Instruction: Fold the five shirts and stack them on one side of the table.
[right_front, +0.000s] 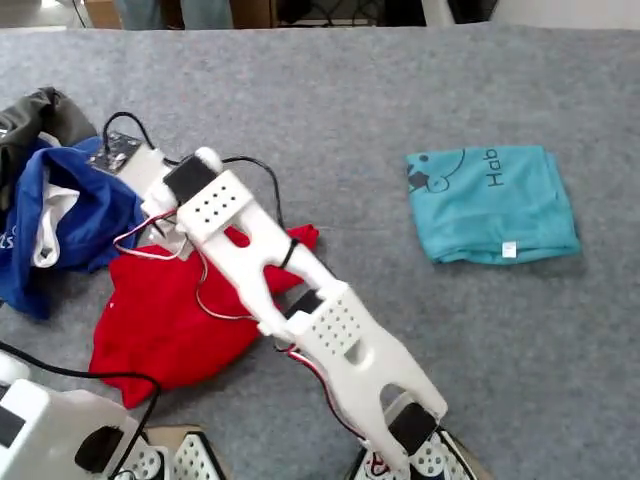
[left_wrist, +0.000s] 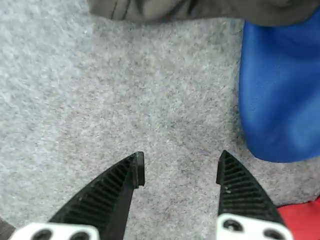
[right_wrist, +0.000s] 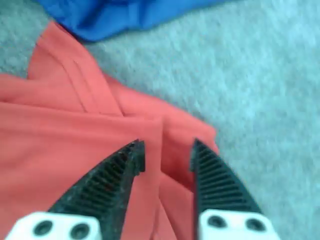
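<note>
Right gripper (right_wrist: 167, 145): jaws spread and holding nothing, poised over a creased edge of the red shirt (right_wrist: 75, 150); whether the tips touch the cloth cannot be told.

Left gripper (left_wrist: 181, 155): jaws spread wide and empty, above bare table (right_front: 350, 100), with the blue shirt (left_wrist: 280, 90) just beside it.

Red shirt: crumpled and unfolded, lying toward the front left of the table under the right arm and just beside the blue shirt.

Blue shirt: a loose heap at the left edge, with white cloth showing inside it (a lining or a separate shirt, which one cannot be told).

Dark shirt (right_front: 35, 115): bunched at the left edge, behind the blue shirt and touching it.

Teal shirt (right_front: 490, 205): folded into a neat rectangle, lying alone on the right side, well apart from the pile.

Progress: early, by the look of it. One shirt is folded and marks the stacking side; the red, blue and dark shirts are not yet folded, and a fifth cannot be identified for certain.

Step in hand: probably taking hold of the red shirt to spread it flat.
</note>
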